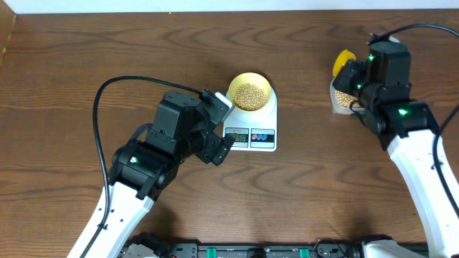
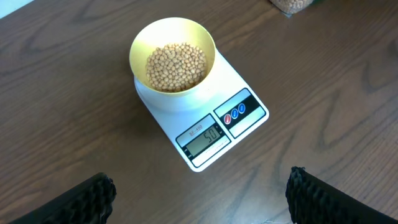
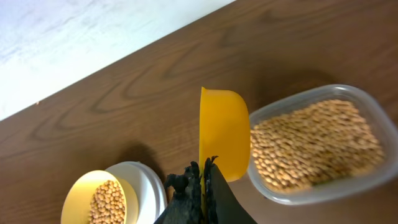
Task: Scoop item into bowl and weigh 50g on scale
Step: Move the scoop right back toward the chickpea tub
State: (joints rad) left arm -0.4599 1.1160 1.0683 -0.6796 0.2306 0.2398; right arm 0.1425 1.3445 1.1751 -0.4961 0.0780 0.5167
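Observation:
The pale-yellow bowl (image 2: 173,55) stands on the white scale (image 2: 239,127) and holds a heap of tan beans (image 2: 176,65). The display (image 2: 205,138) reads about 50. My left gripper (image 2: 202,205) hovers open just in front of the scale, its black fingers (image 2: 87,199) wide apart with bare table between them. Overhead, this left gripper (image 1: 221,137) sits at the scale's (image 1: 262,136) front left corner, near the bowl (image 1: 249,93). My right gripper (image 3: 204,182) is shut on the handle of a yellow scoop (image 3: 222,134), held beside the bean tub (image 3: 317,143).
The clear plastic tub (image 1: 343,100) of beans lies at the right, under my right gripper (image 1: 353,84) and the scoop (image 1: 344,61). The far table edge meets a white wall (image 3: 74,37). Brown wooden tabletop (image 1: 107,50) surrounds everything.

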